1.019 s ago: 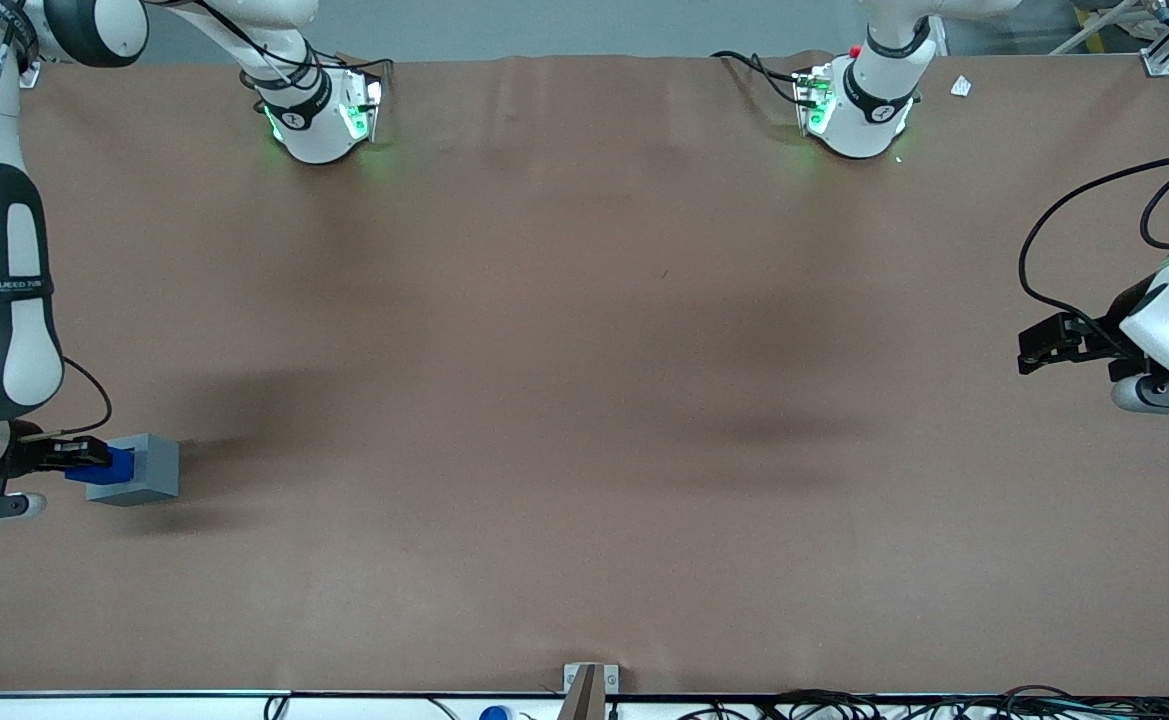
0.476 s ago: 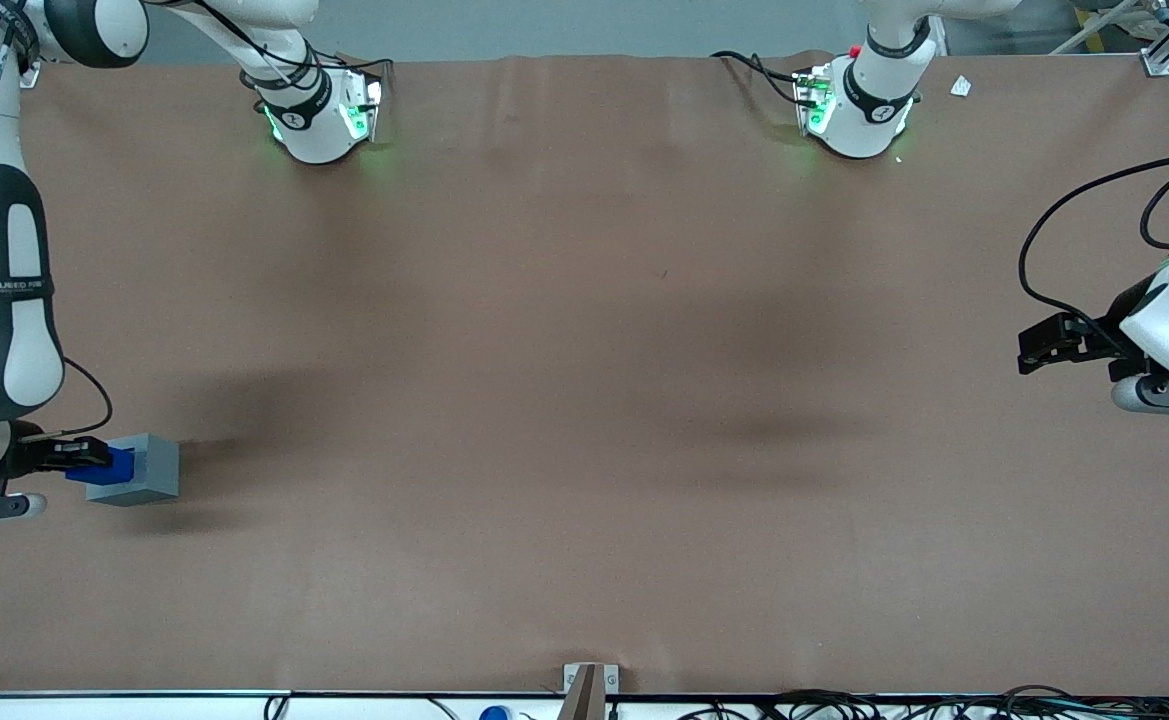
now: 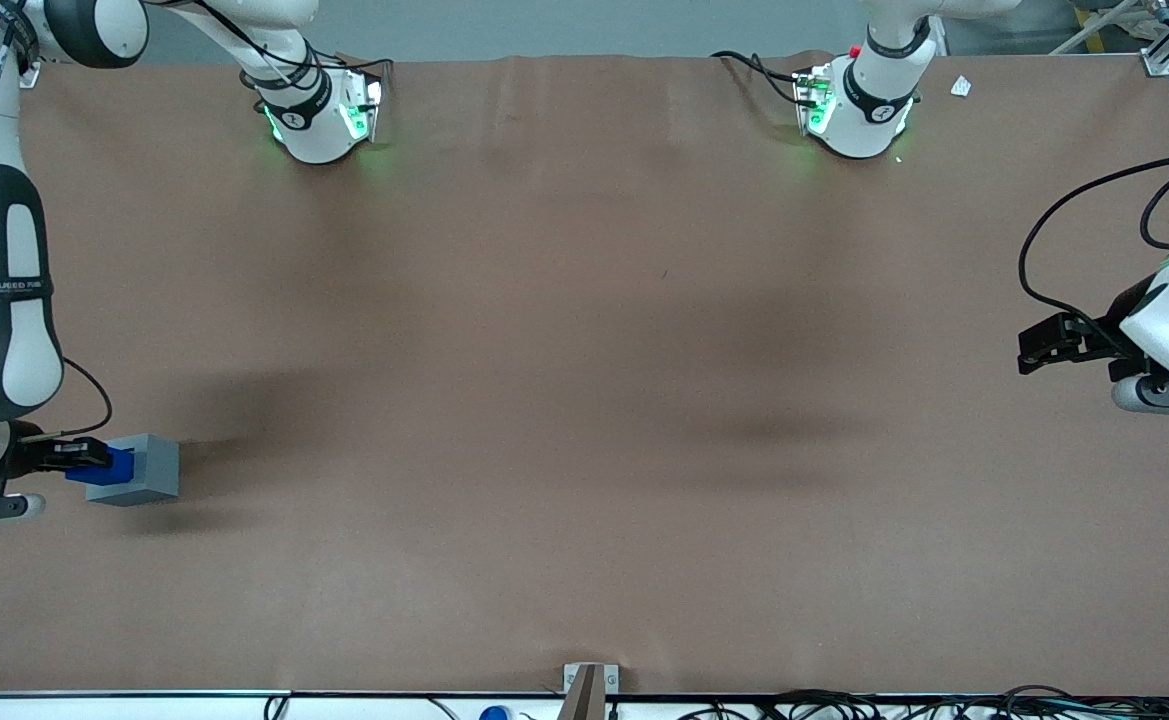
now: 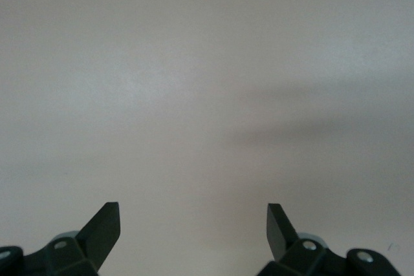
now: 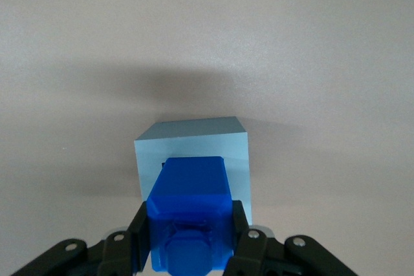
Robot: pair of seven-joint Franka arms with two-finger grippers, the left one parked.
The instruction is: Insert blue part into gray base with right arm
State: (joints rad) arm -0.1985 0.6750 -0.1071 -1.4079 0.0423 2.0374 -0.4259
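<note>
We hold the part [image 5: 189,214] clamped in the gripper [image 5: 187,237], its nose seemingly in the base [image 5: 194,153] at 12 o'clock; slight tilt could jam it or shove the base along.

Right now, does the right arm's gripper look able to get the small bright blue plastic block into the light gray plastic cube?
Probably yes: the gripper is shut on the blue block, whose leading end already meets the gray cube, with nothing between them.
</note>
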